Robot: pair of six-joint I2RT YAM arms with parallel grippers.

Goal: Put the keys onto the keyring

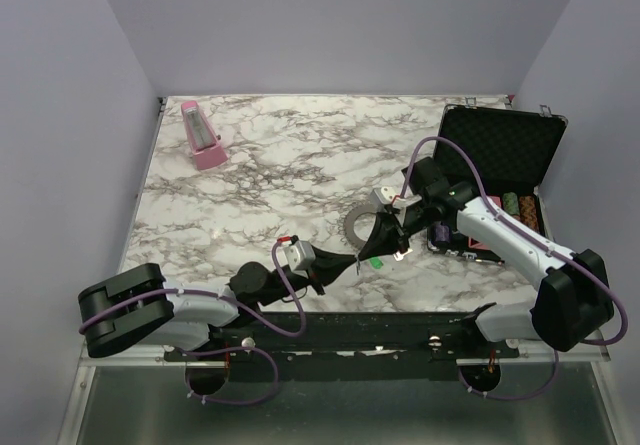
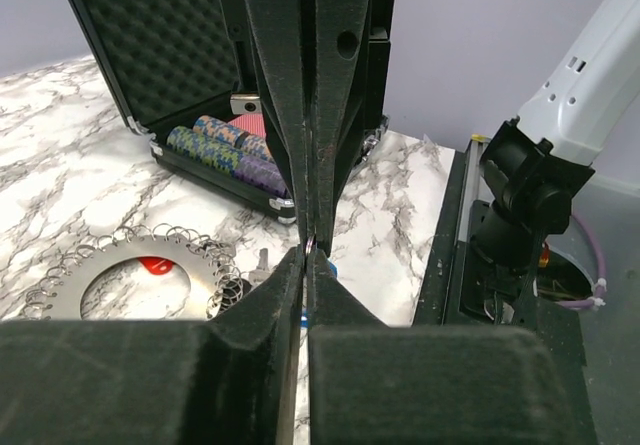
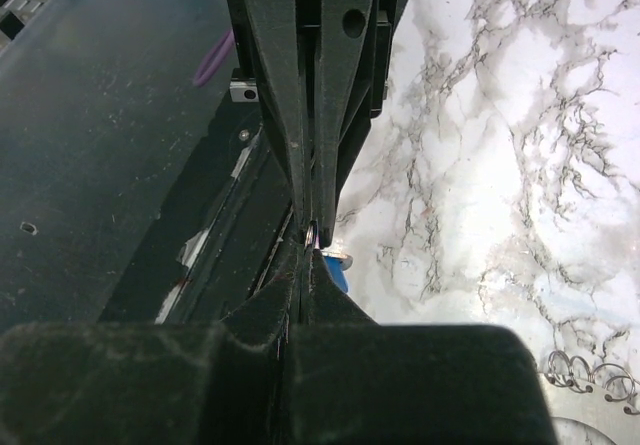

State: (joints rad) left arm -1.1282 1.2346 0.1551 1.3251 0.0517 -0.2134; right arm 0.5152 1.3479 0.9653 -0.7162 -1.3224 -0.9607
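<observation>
Marble tabletop (image 1: 260, 175) is seen from above, with two robot arms reaching in from the near edge. The left gripper (image 1: 360, 261) and the right gripper (image 1: 386, 251) are brought tip to tip close to the front of the table. The keyring (image 1: 356, 227) lies flat on the marble just behind them. A green-headed key (image 1: 377, 262) is seen on the table right beside the meeting tips.

From the left wrist camera, the keyring (image 2: 210, 270) is shown as a flat grey ring fringed with small wire loops. A red key head (image 2: 152, 265) is visible through its wide hole. A blue-headed key (image 2: 326, 267) is caught at the point where the two sets of fingers meet. It is seen again from the right wrist camera (image 3: 338, 270).

The right gripper's fingers are pressed fully together. The left gripper's fingers are drawn almost together, with only a hairline slit between them. The key appears to be pinched at the tips, but which pair clamps it cannot be told.

An open black case (image 1: 500, 145) holding stacked chips (image 2: 225, 145) is placed at the far right. A pink metronome-shaped object (image 1: 203, 135) stands at the far left.
</observation>
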